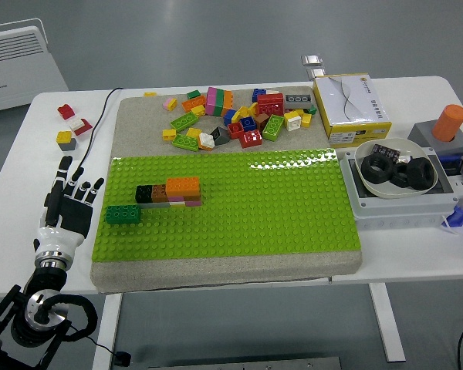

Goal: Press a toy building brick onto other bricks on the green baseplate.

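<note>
Left hand [68,206] sits at the lower left of the frame, flat over the white table [15,154], with its fingers spread out and holding nothing. Just to its right, a little apart from the fingertips, a dark green brick [123,214] sits on the left edge of the green baseplate [239,208]. Its long side runs left to right across the picture. A bit up and to the right of it is a short row of stuck-together bricks [168,193], with an orange brick [183,186] on top; that row also runs left to right. The loose brick pile [231,119] lies farther off, toward the upper middle. The right hand does not show, so the left hand is the one close to the bricks. It would need to move right to reach them.
</note>
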